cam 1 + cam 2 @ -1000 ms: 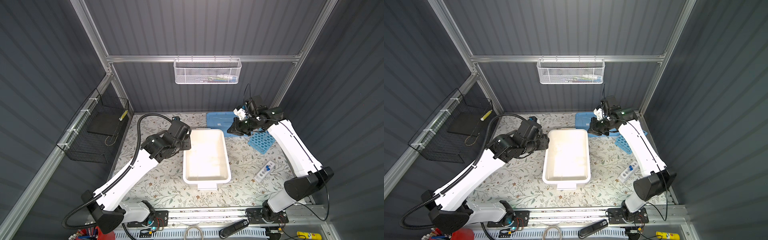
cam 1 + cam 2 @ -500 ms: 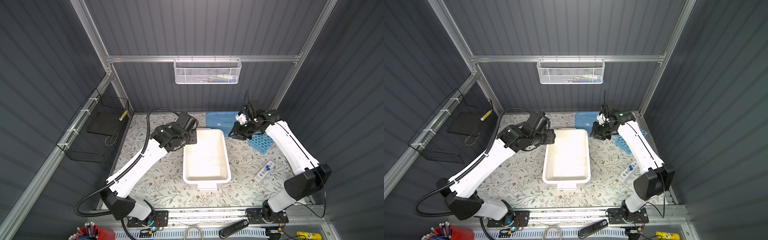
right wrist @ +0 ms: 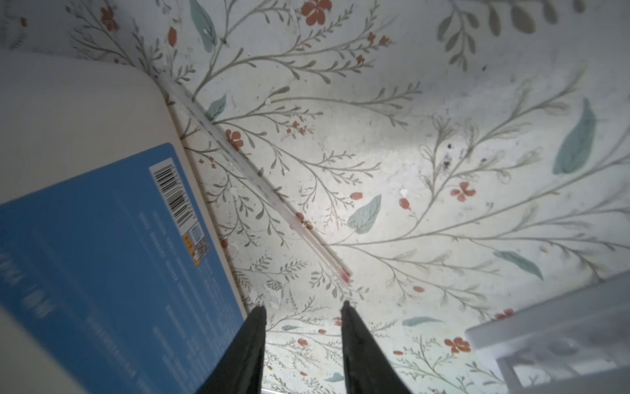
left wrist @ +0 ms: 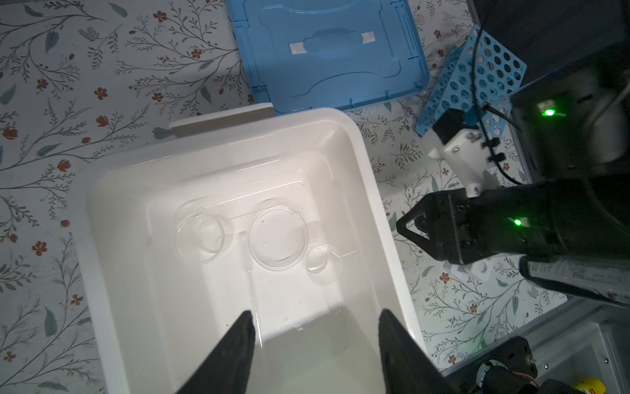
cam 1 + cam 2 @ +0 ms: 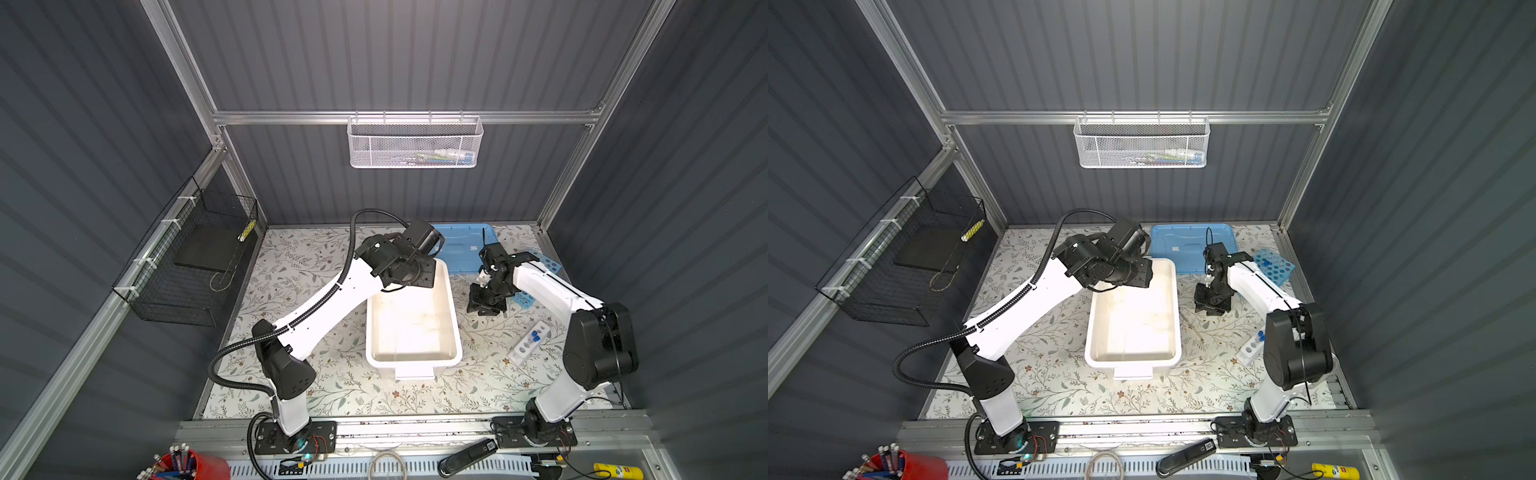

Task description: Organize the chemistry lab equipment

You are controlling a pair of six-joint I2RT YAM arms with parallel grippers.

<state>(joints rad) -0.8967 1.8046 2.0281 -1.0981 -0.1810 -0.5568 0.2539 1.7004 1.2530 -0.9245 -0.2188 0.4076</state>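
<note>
In both top views my left claw (image 5: 415, 285) (image 5: 1130, 279) hangs over the far end of the white tub (image 5: 456, 332), pointing down into it. My right claw (image 5: 484, 307) (image 5: 1211, 306) hangs low over the tabletop (image 5: 316, 266), just beside the right wall of the tub. The thin glass rod (image 5: 468, 335) lies on the tabletop a little nearer to my base than this claw, close along the tub. The small white tube rack (image 5: 519, 353) with its blue-capped test tubes (image 5: 536, 336) is farther out to the right of the claw. The sky-blue rack (image 5: 549, 262) is behind my right forearm.

From the left wrist, my left claw (image 4: 315, 314) is partly open and holds nothing. Ahead of it, on the tub floor, are a clear beaker (image 4: 199, 235), a flat round glass dish (image 4: 278, 238) and a smaller glass (image 4: 322, 259). None of them touches the claw.

From the right wrist, my right claw (image 3: 303, 306) is partly open and empty. The rod (image 3: 259, 180) lies slanted ahead of it. Its red end is just in front of the fingertips (image 3: 346, 307), and its other end reaches the tub corner. The tub wall with a blue label (image 3: 102, 256) is at one side of the claw, and a corner of the tube rack (image 3: 552, 334) is at the other.
</note>
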